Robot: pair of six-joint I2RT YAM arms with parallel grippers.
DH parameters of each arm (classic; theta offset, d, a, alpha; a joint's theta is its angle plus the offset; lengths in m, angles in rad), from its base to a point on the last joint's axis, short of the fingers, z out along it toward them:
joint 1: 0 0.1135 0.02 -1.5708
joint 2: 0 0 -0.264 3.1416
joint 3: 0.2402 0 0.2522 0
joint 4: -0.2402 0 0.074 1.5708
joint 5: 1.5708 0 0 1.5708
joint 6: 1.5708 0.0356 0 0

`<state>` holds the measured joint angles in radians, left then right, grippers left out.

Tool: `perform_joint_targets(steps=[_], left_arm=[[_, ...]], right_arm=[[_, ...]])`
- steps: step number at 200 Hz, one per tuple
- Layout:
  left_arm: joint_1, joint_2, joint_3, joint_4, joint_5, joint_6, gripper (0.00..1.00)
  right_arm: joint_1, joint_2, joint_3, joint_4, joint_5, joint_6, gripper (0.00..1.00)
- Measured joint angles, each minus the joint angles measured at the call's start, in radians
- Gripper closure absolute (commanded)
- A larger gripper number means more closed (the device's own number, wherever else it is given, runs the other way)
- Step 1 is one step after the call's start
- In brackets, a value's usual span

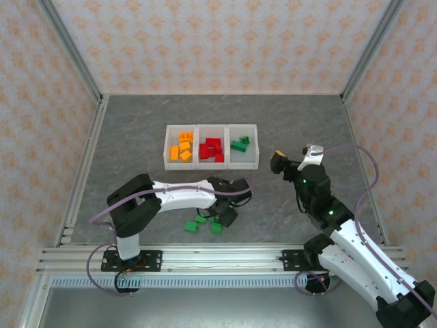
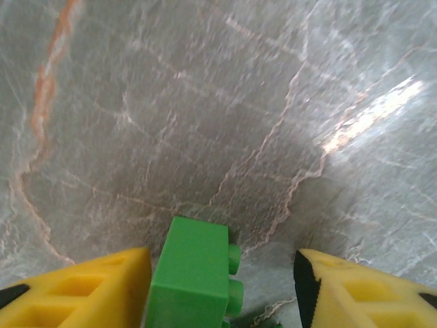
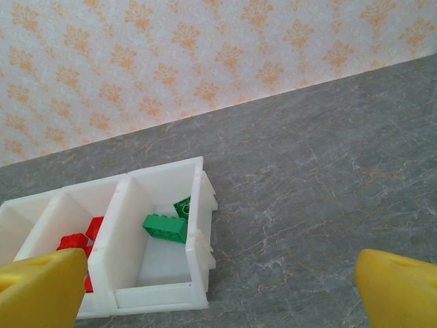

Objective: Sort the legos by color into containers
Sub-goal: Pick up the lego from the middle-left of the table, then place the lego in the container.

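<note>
Surface: grey stone-look table top [image 1: 136, 150], matt with pale veins and a slight sheen.
Containers: three white translucent plastic bins [image 1: 212, 166], rectangular, open-topped and joined in a row. They sit mid-surface, nearer the far edge.
Sorted legos: studded glossy bricks. Orange legos [image 1: 182, 150] are in the left bin, red legos [image 1: 212, 150] in the middle bin, green legos [image 1: 240, 143] in the right bin.
Loose green legos: a small cluster [image 1: 192, 224] lies close to the near edge, left of centre.
Left gripper [image 2: 222, 273]: low over that cluster, its yellow wedge fingers [image 2: 89, 290] partly spread. A green brick [image 2: 191, 273] stands between them, touching one finger and clear of the other, so not clamped.
Right gripper [image 3: 222, 280]: fingers spread wide and holding nothing, beside the right bin toward the right edge.
</note>
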<state>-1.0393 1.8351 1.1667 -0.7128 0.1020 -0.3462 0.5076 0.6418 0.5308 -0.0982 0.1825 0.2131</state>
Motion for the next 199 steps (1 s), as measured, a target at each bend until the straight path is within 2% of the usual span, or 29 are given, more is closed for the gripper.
perform_joint_targets(steps=[55,90,106,160,199], left_arm=[[-0.002,0.001,-0.004,-0.003,0.008,-0.019,0.74],[0.000,0.014,0.035,-0.037,-0.057,-0.022,0.90],[0.007,0.019,0.074,-0.051,-0.101,-0.022,0.94],[0.080,0.020,0.346,-0.074,-0.291,-0.021,0.94],[0.185,0.117,0.614,-0.047,-0.323,-0.018,0.94]], right_arm=[[0.000,0.001,0.000,0.000,0.009,0.000,0.00],[0.000,0.001,0.000,0.000,0.014,0.000,0.00],[0.000,0.000,0.000,0.000,0.018,0.000,0.00],[0.000,-0.003,0.000,0.000,0.032,0.000,0.00],[0.000,-0.005,0.000,0.000,0.036,0.000,0.00]])
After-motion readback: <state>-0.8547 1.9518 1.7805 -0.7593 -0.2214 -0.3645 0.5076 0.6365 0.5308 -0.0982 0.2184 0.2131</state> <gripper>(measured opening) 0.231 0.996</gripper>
